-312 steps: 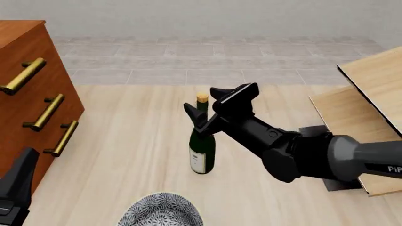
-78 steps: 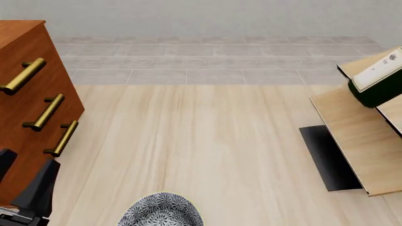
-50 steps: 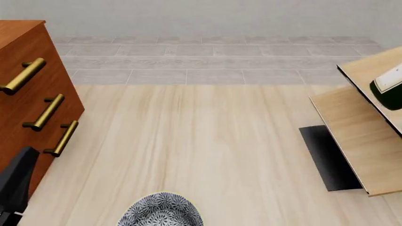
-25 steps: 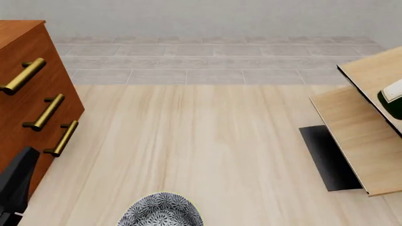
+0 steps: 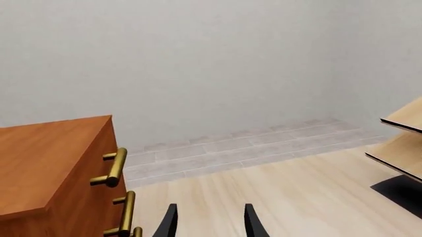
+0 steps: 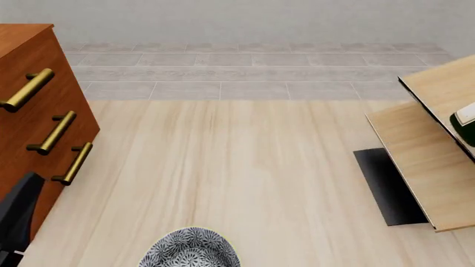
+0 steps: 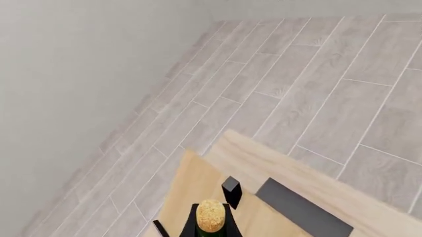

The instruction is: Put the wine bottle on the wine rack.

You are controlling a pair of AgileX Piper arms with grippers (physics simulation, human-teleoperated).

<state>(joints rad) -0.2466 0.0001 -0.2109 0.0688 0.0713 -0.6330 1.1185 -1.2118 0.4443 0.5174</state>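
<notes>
Your right pincer point(image 7: 209, 232) is gripping the bottle point(image 6: 466, 123) by the neck, its cork point(image 7: 210, 215) poking up between the fingers. The bottle is sitting at the rack point(image 6: 423, 158), by the upper panel; release looks pending. Left pincer point(image 5: 208, 222) is idling, released.

L arm point(image 6: 16, 214): matte black, angular shell. L gripper point(image 5: 209, 222): two slim black tapered jaws.

The left gripper point(image 5: 208, 223) hangs with fingers parted over the pale table point(image 5: 283, 197), beside the reddish cabinet point(image 5: 46, 173) (brass handles showing), the wine rack point(image 5: 403, 148) opposite.
</notes>
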